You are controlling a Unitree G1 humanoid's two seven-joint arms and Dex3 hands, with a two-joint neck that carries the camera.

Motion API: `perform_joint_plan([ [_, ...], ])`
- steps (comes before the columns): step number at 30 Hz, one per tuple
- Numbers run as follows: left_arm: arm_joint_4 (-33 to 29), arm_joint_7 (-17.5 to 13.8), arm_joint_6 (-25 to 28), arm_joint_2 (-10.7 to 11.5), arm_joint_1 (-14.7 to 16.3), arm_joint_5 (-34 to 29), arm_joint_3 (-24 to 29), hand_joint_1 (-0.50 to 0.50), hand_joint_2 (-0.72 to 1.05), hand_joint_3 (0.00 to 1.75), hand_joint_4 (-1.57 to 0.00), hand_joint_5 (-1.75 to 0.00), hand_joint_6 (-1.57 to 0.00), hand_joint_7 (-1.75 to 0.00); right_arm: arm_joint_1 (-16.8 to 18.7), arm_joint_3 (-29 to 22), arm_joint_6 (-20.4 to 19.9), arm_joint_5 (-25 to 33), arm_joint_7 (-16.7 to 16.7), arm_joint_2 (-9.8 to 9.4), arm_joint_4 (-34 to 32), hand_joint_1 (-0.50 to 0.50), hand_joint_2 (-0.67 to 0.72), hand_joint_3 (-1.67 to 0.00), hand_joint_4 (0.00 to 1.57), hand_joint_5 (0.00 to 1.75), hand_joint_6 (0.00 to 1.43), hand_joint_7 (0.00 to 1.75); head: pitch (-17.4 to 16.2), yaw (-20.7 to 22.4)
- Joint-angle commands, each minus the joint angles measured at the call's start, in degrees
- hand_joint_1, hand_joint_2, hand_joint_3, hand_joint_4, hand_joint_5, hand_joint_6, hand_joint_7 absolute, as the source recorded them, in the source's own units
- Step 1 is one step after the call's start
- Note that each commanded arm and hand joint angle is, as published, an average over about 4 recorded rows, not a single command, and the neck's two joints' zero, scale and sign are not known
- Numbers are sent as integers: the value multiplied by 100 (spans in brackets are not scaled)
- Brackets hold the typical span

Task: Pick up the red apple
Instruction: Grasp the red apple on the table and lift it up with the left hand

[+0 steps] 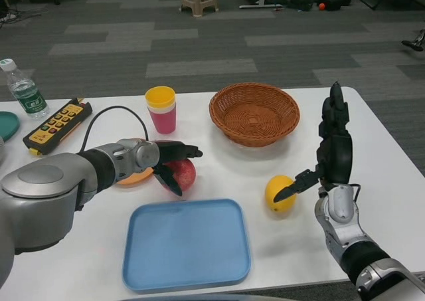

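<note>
Halfway into the pick, by the look of it. Left hand (171, 163) wrapped about the red apple (180, 173), fingers spread over its top and down its near side; contact looks made, though whether the squeeze is firm cannot be told. Apple apparently down on the table still, just above the far edge of the blue tray (186, 243) and just beside the orange plate (132, 175), which pokes out from under the forearm. Left to do: closing tight and raising it clear.

Right hand (330, 151) held upright over the table's right side, fingers straight and apart, nothing in it, thumb tip reaching toward the yellow lemon (279, 193) without a clear touch.

Now from big to small. Grey carpeted floor (199, 42) in lighter and darker strips, filling the upper part of the view; stool legs and dark clutter along the far edge. White table (385, 175), smooth and plain, spanning the lower part. Blue tray with nothing on it, near the front edge. Wicker basket (254, 113) toward the back, also holding nothing visible. Yellow remote with coloured buttons (58, 123) at the left, black cable looping from the left arm. Stacked cups (161, 109), yellow over pink, behind the apple. Water bottle (22, 90) at the far left. Sliver of a teal dish (6, 125) at the picture's left edge.
</note>
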Motion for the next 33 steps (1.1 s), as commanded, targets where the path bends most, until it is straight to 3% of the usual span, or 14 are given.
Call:
perform_joint_plan([
  [1, 134, -95, -205, 130, 240, -7, 583, -50, 105, 0, -30, 0, -17, -21, 60, -52, -14, 22, -10, 19, -36, 8, 68, 0, 0, 0, 0, 0, 37, 2],
  [7, 240, -177, -605, 192, 585, -3, 1701, -50, 105, 0, -34, 0, -18, -21, 54, -69, -14, 22, -8, 67, -25, 8, 66, 0, 0, 0, 0, 0, 136, 17],
  [12, 273, -240, -1042, 253, 853, -3, 2556, -50, 105, 4, -34, -10, -16, -21, 38, -93, -14, 22, -12, 102, -9, 8, 69, 0, 0, 0, 0, 0, 243, 8],
  [20, 198, -254, -1978, 165, 1627, 2, 4757, -50, 105, 9, -36, -10, -16, -21, -15, -212, -14, 22, -12, 168, -18, 8, 68, 0, 0, 0, 0, 0, 399, 11],
  [31, -134, -311, -2106, 137, 1855, 111, 5219, -50, 105, 0, -37, -10, -16, -28, -116, -263, -14, 22, -34, 135, -16, 8, 66, 0, 0, 0, 0, 0, 452, 7],
  [33, -253, -324, -2073, 187, 1873, 292, 5241, -50, 105, 0, -30, -10, -13, -28, -122, -276, -14, 22, -34, 113, -16, 8, 66, 0, 0, 0, 0, 0, 431, 1],
])
